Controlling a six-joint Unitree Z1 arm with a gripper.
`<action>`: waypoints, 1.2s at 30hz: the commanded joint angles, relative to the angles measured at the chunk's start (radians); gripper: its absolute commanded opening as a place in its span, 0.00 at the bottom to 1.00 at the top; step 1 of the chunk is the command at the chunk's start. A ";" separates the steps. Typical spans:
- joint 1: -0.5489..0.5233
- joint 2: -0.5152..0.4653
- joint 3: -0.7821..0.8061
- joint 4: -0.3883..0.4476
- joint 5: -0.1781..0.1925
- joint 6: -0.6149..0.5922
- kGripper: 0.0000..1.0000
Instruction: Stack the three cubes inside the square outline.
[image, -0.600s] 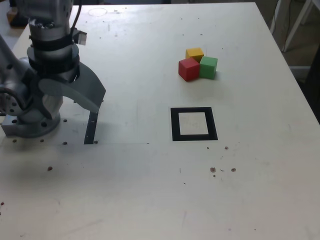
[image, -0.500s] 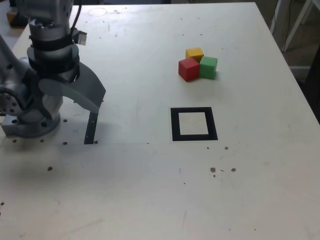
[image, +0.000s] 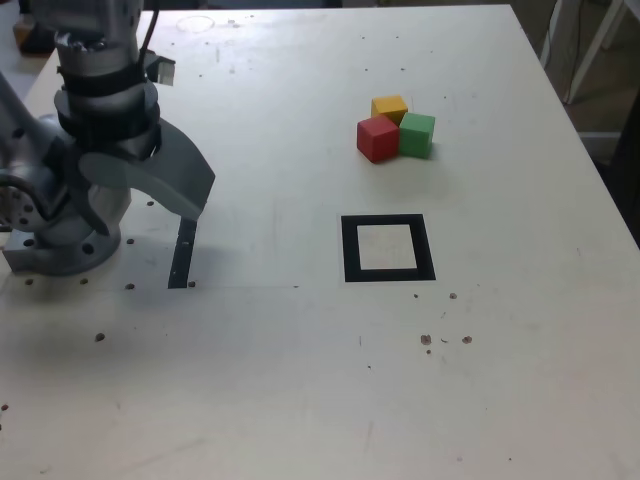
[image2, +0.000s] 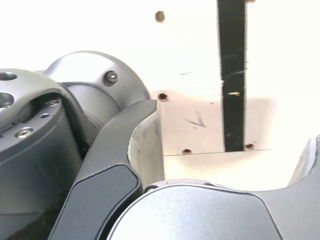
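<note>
Claw (image: 165, 185) gapes: curved, smooth grey metal jaws.

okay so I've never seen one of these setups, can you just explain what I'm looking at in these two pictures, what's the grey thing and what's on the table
The grey thing is a robot arm bolted to a white table. One picture is taken from a camera beside the table. The other comes from a camera on the arm's wrist, looking past its own gripper, which is open and holds nothing. On the table sit three small cubes bunched together: a red cube, a yellow cube and a green cube. Nearer the camera is a black square outline, with no cube in it. A narrow black strip lies near the arm's base.
</note>
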 joint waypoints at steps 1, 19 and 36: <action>0.000 0.000 -0.014 0.004 0.009 0.013 0.98; 0.147 0.099 -0.218 0.050 0.080 0.441 0.97; 0.288 0.277 -0.447 0.084 0.228 0.884 1.00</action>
